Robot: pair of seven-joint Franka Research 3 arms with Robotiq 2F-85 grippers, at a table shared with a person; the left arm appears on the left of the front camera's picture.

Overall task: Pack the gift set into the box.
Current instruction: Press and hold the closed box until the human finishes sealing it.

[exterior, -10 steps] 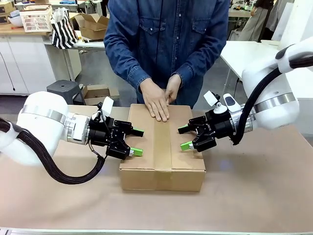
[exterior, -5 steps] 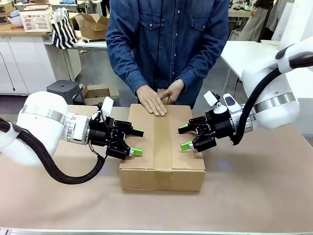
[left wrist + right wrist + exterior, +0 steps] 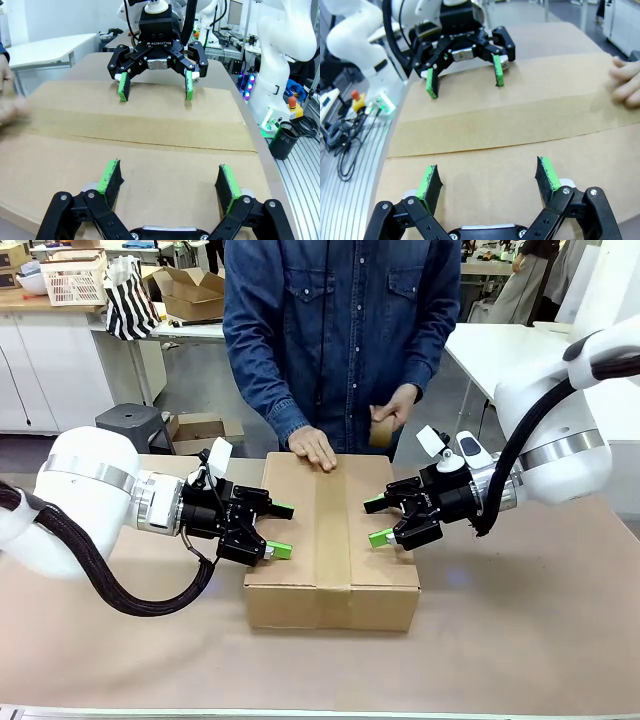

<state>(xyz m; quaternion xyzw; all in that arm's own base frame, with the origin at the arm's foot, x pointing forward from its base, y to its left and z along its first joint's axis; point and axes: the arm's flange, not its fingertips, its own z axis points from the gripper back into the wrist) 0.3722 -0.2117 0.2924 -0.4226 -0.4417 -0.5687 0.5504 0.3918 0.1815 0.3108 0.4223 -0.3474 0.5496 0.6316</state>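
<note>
The box (image 3: 330, 540) sits shut in the middle of the table, with a tape strip (image 3: 333, 530) along its centre seam. The gift set is hidden. My left gripper (image 3: 278, 530) hovers open over the box's left edge. My right gripper (image 3: 378, 522) hovers open over the right part of the lid. The left wrist view has my left gripper (image 3: 169, 180) open above the box (image 3: 150, 125), facing the right gripper (image 3: 155, 86). From the right wrist, my right gripper (image 3: 488, 178) is open above the box (image 3: 510, 120), opposite the left gripper (image 3: 464, 75).
A person stands at the far side, one hand (image 3: 313, 448) resting on the box's far edge and the other hand holding a tape roll (image 3: 383, 430) above it. The brown table (image 3: 520, 640) has free room in front of the box and to its right.
The person's hands slid back from the lid toward the far edge, and one hand lifted away with the tape roll. Both grippers stayed still.
</note>
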